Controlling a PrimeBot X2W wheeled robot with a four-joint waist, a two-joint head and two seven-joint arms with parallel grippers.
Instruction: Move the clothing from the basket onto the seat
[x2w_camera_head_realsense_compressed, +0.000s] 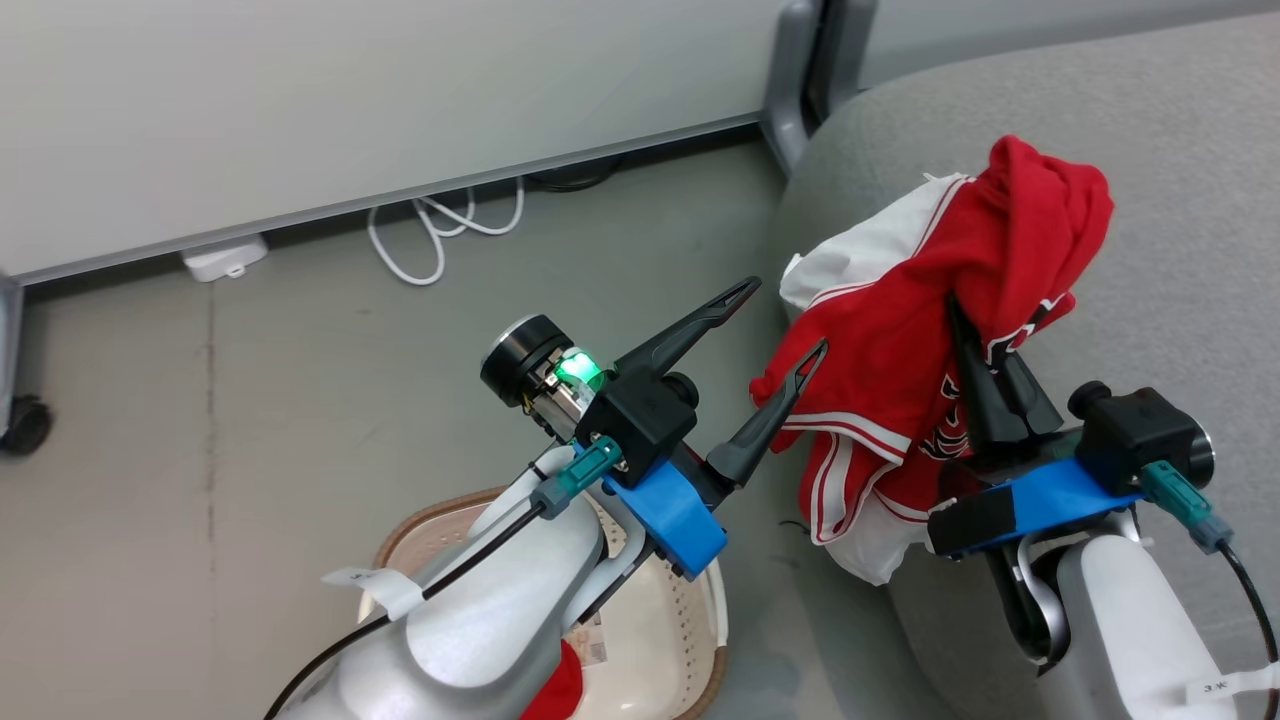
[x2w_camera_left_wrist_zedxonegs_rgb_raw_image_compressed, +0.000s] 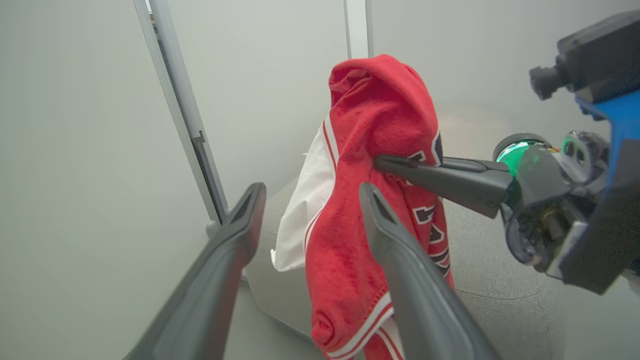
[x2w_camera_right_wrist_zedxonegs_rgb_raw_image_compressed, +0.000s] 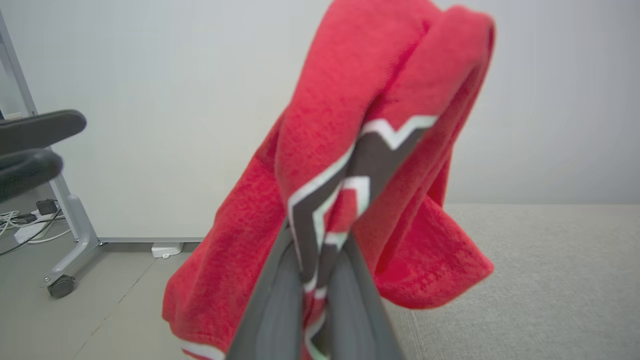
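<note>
The red clothing with white stripe trim and white fabric hangs in a bunch over the left edge of the grey seat. My right gripper is shut on it, its tips buried in the folds. In the right wrist view the fingers pinch the clothing at its black-and-white lettering. My left gripper stands open just left of the cloth, holding nothing. In the left wrist view my left gripper frames the hanging clothing. The cream basket sits on the floor under my left forearm, a bit of red cloth inside.
A pale partition panel on a wheeled foot runs behind. White cables and a small white box lie on the floor beneath it. Grey floor stretches left of the seat.
</note>
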